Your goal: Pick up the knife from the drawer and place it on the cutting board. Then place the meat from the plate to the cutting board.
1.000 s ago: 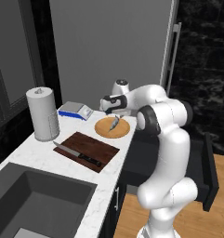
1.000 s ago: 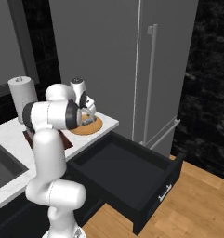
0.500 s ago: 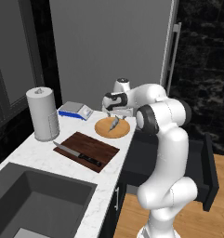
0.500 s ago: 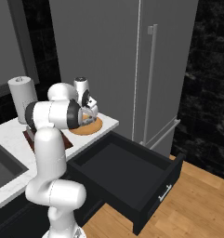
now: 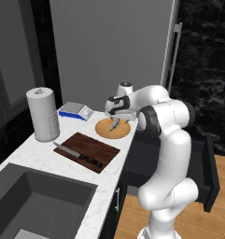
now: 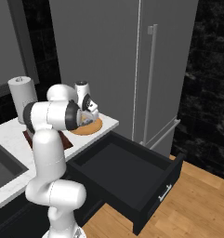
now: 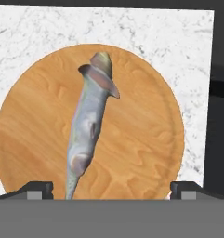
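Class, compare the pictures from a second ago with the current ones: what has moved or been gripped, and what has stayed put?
The gripper has sunk slightly closer to the meat on the plate, jaws open on either side of it, nothing gripped yet. Unchanged: the knife lies on the cutting board, and the drawer stands open.

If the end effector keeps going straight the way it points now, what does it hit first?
Most likely the meat lying on the plate. The open end effector points straight down at it, fingertips either side; the gap left is hard to judge.
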